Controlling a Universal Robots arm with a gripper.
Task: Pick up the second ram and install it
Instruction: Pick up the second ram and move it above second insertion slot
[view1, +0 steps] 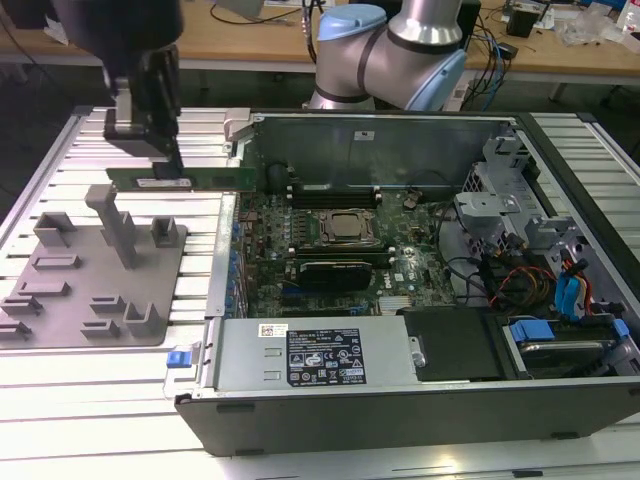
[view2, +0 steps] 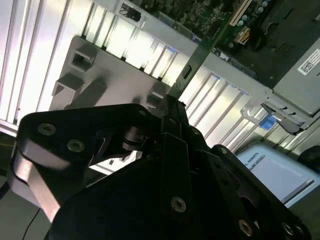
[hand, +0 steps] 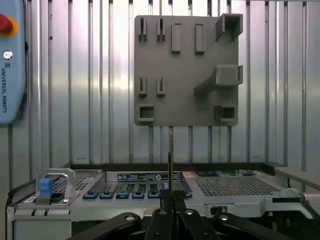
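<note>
The second ram (view1: 205, 179), a long green stick with a white label, hangs level above the slatted table, just off the open computer case's wall on the exterior view's left. My dark gripper (view1: 165, 163) is shut on its upper edge near the middle. In both wrist views the ram shows edge-on as a thin strip (view2: 197, 60) (hand: 170, 155) running out from between the closed fingers (view2: 172, 117) (hand: 165, 207). The motherboard (view1: 330, 235) with its dark memory slots (view1: 335, 190) lies inside the case, to the exterior view's right of the ram.
A grey fixture plate (view1: 90, 285) (hand: 185, 75) with raised blocks lies below the gripper on the slatted table (view1: 60, 150). The case holds a power supply (view1: 310, 355), drive cage and cables (view1: 520, 270). The arm's base (view1: 390, 50) stands behind the case. A blue pendant (hand: 10, 65) lies nearby.
</note>
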